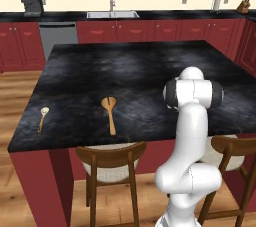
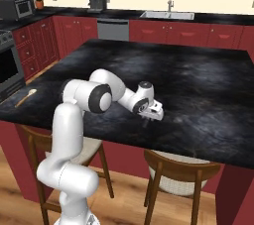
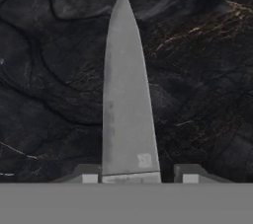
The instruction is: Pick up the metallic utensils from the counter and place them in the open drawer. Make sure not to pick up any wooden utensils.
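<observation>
A grey metallic utensil, blade-shaped, is seen flat on the counter near its front edge, straddled by the lowered gripper. The jaws are spread either side, not yet pinching, apparently positioned for a grasp. Wooden utensils are left aside.

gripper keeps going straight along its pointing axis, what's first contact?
Likely the grey knife blade lying between the gripper fingertips, flat on the black counter. The gripper points down at it; the stone comes right after. The remaining gap is hard to judge.
</observation>
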You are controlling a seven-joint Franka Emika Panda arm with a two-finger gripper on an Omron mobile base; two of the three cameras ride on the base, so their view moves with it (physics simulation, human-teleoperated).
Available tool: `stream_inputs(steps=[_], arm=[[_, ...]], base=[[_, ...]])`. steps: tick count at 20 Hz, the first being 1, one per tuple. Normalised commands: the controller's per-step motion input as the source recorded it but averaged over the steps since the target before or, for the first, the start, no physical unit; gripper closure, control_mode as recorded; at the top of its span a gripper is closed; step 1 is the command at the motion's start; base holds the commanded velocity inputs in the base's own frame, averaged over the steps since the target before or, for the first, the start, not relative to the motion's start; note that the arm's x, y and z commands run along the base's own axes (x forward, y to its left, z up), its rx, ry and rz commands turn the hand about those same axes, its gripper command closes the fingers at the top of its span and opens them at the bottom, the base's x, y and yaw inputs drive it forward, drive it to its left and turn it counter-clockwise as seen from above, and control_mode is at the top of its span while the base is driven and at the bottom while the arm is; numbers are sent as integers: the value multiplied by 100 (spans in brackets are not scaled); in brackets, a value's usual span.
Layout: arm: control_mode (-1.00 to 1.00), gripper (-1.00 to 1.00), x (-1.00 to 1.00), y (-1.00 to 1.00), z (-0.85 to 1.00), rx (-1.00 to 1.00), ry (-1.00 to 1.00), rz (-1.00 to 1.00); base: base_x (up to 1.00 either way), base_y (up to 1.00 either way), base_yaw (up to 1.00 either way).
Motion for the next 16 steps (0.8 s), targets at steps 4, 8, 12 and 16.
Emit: stream_inputs(steps=[4, 8, 12, 16], arm=[[-100, 100, -46, 51, -100, 0, 14, 1], [-100, 100, -43, 50, -88, 7, 15, 4], [-100, 100, -25, 64, -18, 1, 3, 8], [-100, 100, -20, 18, 10, 0, -1, 6]], base=[[0, 0, 0], [0, 0, 0], [0, 0, 0], [0, 0, 0]])
